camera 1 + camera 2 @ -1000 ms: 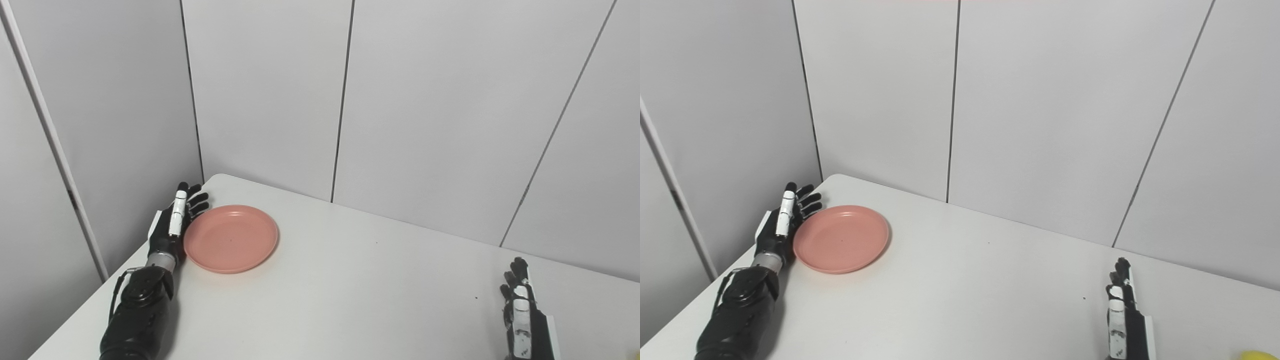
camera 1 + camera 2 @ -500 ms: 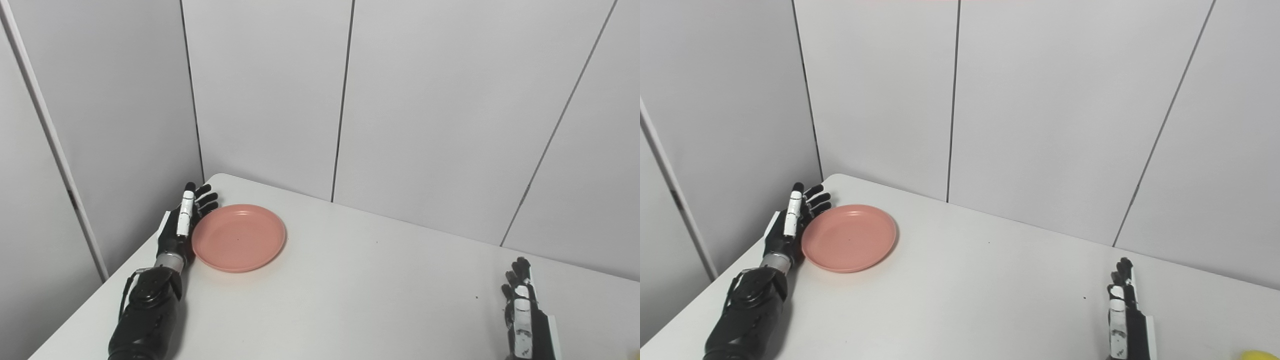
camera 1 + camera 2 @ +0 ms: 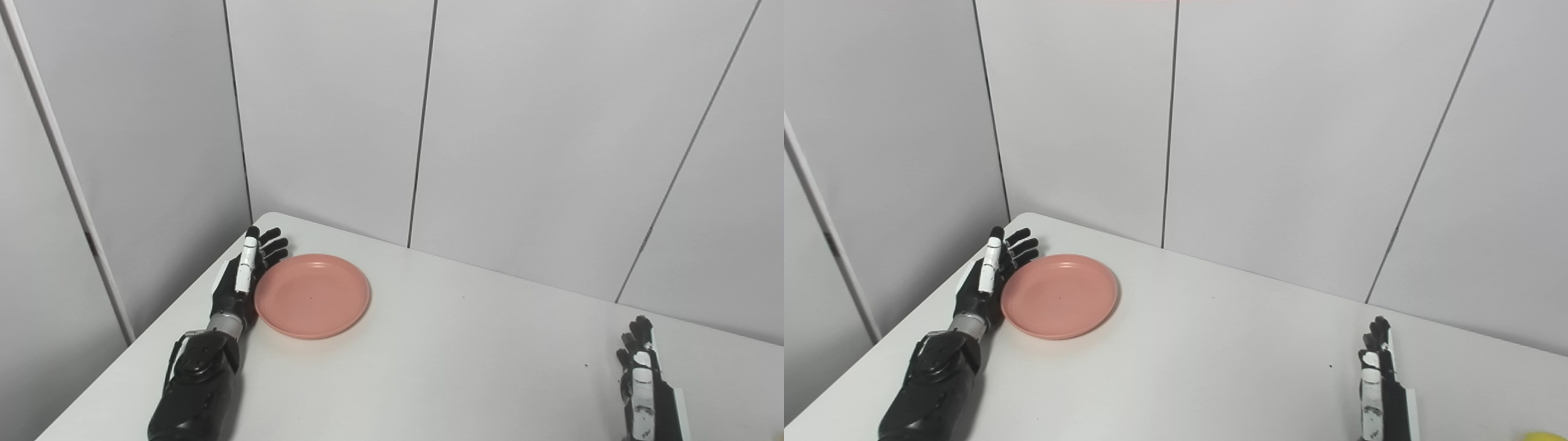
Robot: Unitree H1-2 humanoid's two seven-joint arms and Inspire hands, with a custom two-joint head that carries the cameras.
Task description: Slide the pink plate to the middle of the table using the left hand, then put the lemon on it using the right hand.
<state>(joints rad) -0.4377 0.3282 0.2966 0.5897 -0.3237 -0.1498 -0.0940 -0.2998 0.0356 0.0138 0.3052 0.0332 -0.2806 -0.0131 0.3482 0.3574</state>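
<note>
In the left half of the frame a pink plate point(image 3: 1059, 296) lies flat on the white table point(image 3: 1188, 367), near the table's far left corner and short of its middle. The left hand point(image 3: 989, 278) stands on edge with fingers straight and spread, its palm touching the plate's left rim, the dark forearm running down to the lower left. At the lower right the right hand point(image 3: 1377, 380) rests edge-on with fingers extended, holding nothing, and a sliver of the yellow lemon point(image 3: 1536, 436) shows at the bottom right corner, well apart from the plate.
</note>
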